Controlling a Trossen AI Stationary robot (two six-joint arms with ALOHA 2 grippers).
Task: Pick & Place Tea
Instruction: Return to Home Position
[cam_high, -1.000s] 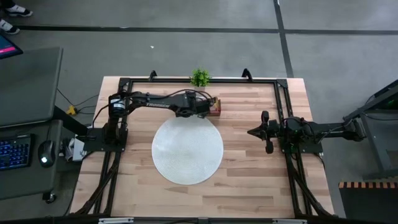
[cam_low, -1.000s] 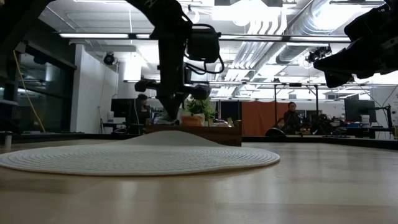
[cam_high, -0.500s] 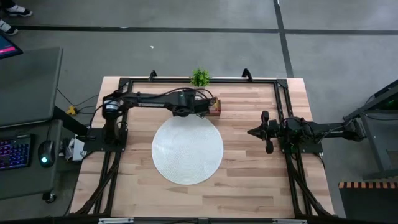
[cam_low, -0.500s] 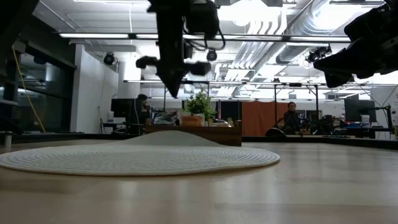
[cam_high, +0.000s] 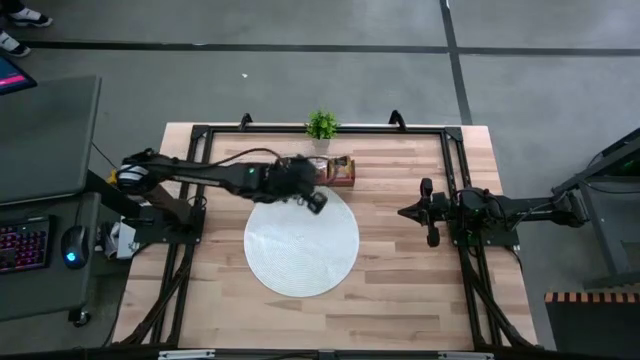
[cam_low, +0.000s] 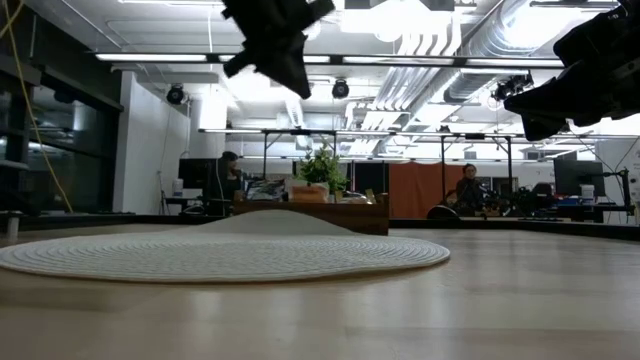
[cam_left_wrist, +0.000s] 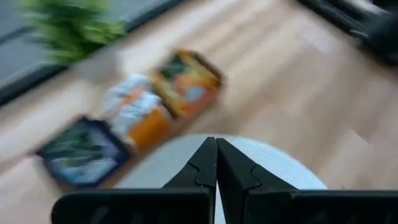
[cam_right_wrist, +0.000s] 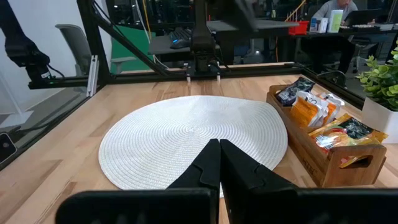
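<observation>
While the left gripper (cam_left_wrist: 216, 144) hangs high above the far edge of the round white mat (cam_high: 300, 240), its two dark fingers are pressed flat together, with no gap between them and nothing held. The low view shows it well clear of the table (cam_high: 400, 290), touching nothing. Seen from above, it sits just near and left of the wooden tray (cam_high: 337, 172).

The right gripper (cam_right_wrist: 219, 144) waits over the right side of the table, pointing left toward the mat. Its fingers likewise meet tip to tip and carry nothing.

All the tea sachets (cam_right_wrist: 314, 111) that can be seen stand on edge inside the tray, which lies at the far side of the table, just beyond the mat and beside a small green plant (cam_high: 321, 124).

- Left compartment: the dark sachets (cam_left_wrist: 84, 152).
- Middle compartment: the white and orange sachets (cam_left_wrist: 134, 107).
- Right compartment: the orange and yellow sachets (cam_left_wrist: 186, 81).

The left wrist view is blurred, so single packets cannot be counted there. In the right wrist view the packets lean loosely against each other, with their tops rising above the tray's rim. No sachet shows on the mat.
</observation>
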